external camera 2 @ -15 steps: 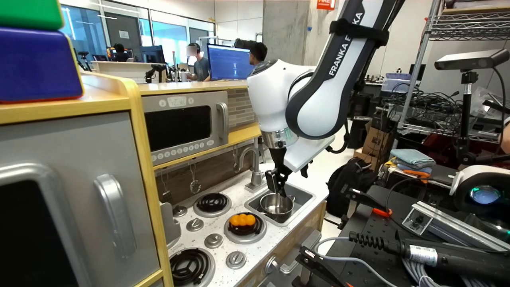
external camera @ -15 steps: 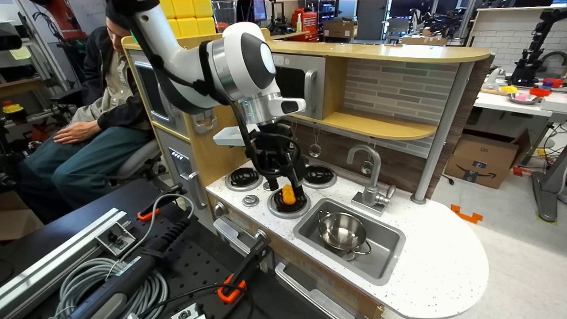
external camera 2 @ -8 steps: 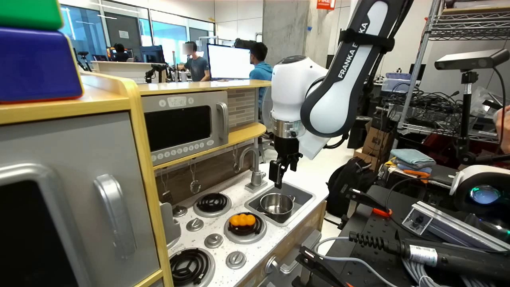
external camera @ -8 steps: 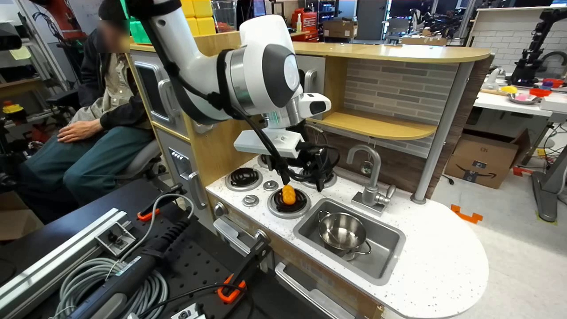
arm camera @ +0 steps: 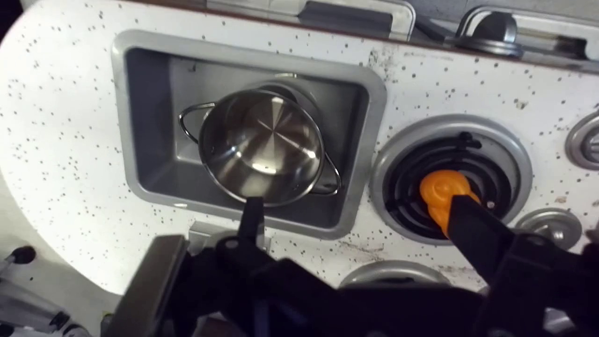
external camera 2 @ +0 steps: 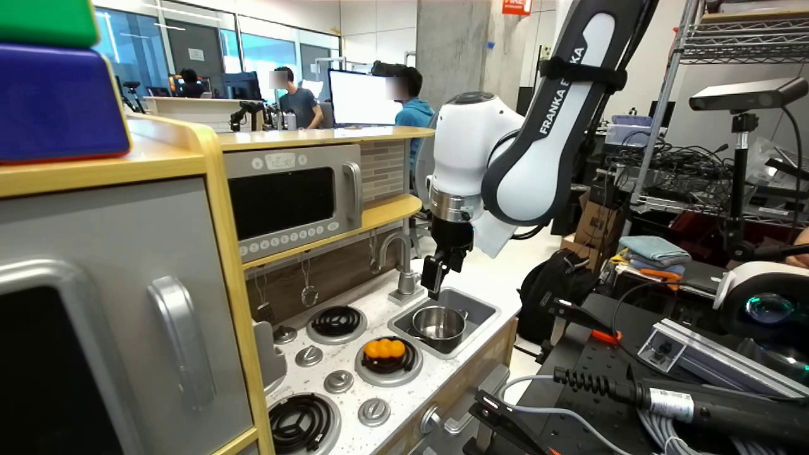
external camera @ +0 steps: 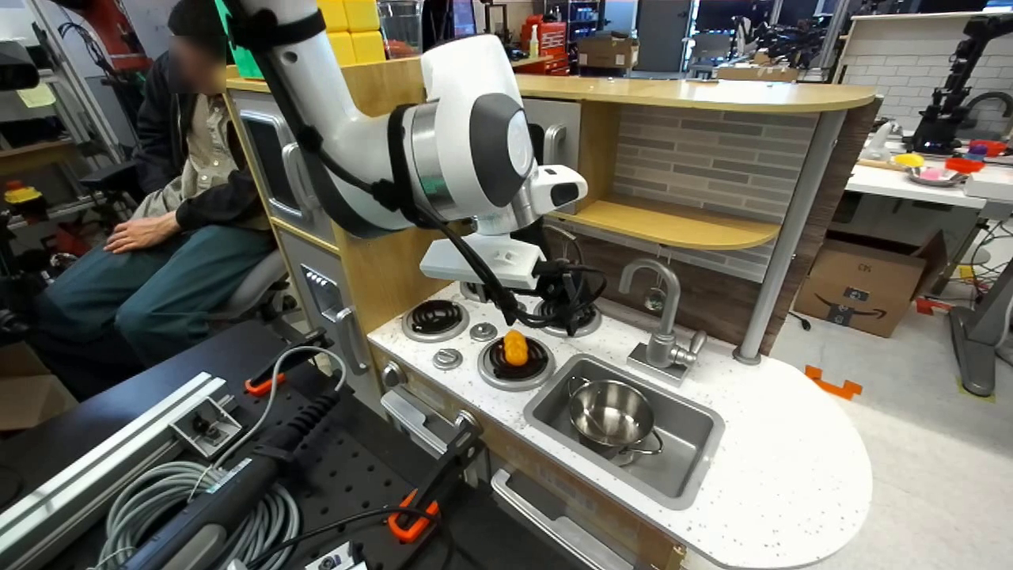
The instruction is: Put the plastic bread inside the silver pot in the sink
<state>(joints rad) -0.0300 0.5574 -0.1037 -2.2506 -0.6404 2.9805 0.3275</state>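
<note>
Tool [arm camera: 358, 201] wide, bread [external camera 2: 385, 348] on brnr [external camera 2: 389, 366]

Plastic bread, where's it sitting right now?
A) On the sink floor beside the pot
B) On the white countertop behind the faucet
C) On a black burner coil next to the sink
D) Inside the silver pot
C: both exterior views show the plastic bread lying on a black burner coil beside the sink, outside the silver pot.
</note>
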